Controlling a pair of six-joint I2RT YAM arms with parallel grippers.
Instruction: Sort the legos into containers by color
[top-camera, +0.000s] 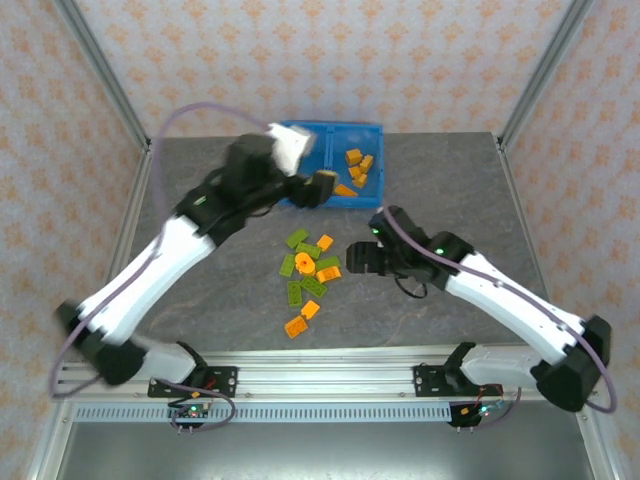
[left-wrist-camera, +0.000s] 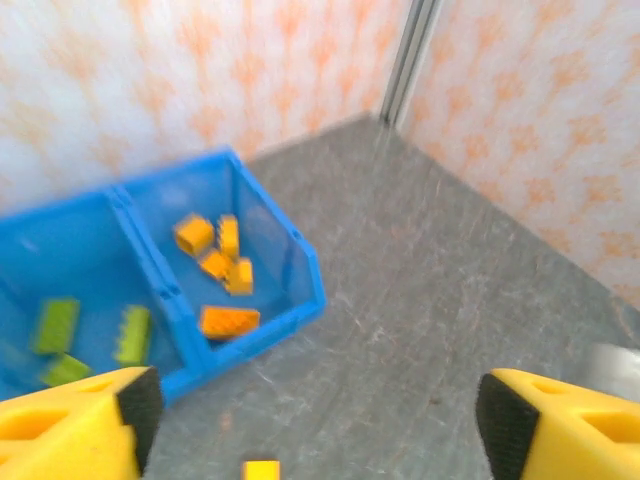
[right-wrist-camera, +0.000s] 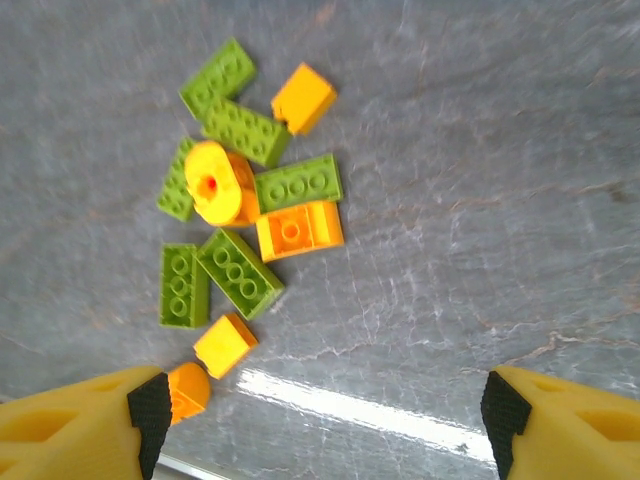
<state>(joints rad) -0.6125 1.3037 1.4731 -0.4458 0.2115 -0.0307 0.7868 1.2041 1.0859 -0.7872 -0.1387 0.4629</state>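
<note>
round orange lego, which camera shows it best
Right wrist: the round orange lego sits large and sharp, its top clear among green bricks. Top external shows it as a tiny orange spot. Left wrist faces the blue bin.

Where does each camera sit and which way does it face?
Top external: above and behind the arms, looking down; both arms show, left gripper by the blue bin, right gripper by the loose bricks.
Left wrist: on the left arm, facing the bin; open fingers at bottom corners.
Right wrist: on the right arm, facing down at loose bricks; open fingers likewise.
Shared: bin, top and left wrist; round orange piece, top and right wrist.
</note>
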